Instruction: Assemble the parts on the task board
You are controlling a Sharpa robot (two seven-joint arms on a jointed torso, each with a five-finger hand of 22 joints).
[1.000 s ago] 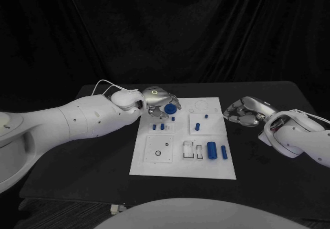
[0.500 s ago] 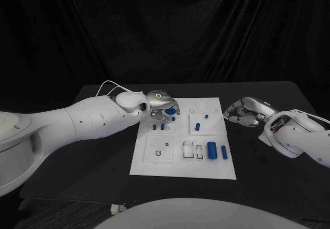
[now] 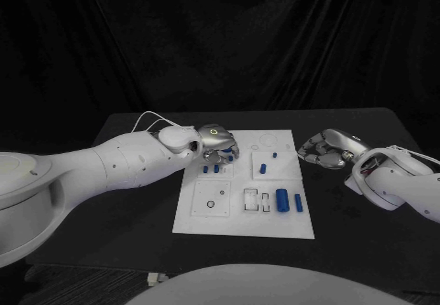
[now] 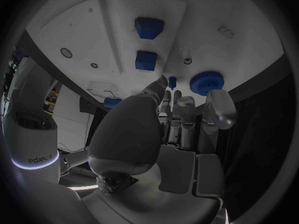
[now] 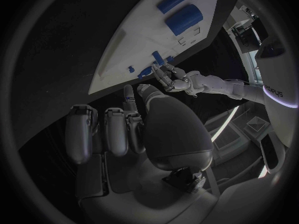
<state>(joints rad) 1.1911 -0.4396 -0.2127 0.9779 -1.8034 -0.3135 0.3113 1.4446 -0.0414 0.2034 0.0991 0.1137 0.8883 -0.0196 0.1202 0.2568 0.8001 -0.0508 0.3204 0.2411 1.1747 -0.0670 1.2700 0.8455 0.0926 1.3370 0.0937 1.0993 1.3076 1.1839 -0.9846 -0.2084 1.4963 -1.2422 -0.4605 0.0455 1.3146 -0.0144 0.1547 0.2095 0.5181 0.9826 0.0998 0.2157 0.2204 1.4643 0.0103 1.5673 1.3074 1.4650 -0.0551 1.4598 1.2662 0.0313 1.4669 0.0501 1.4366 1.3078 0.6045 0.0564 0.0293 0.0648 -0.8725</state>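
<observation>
The white task board lies in the middle of the black table. My left hand hangs low over its far left corner, over a round blue part that lies on the board beside a small blue peg. Two short blue parts stand just in front of that hand, seen up close as blue blocks. My right hand hovers off the board's right edge with its fingers curled in on nothing.
A blue peg and a smaller one stand mid-board. A thick blue cylinder and a slim one lie near the right side, beside rectangular slots. A square plate with holes sits front left.
My left hand has moved right and down toward the board, and the round blue part has stayed in place. The right hand has stayed still.
</observation>
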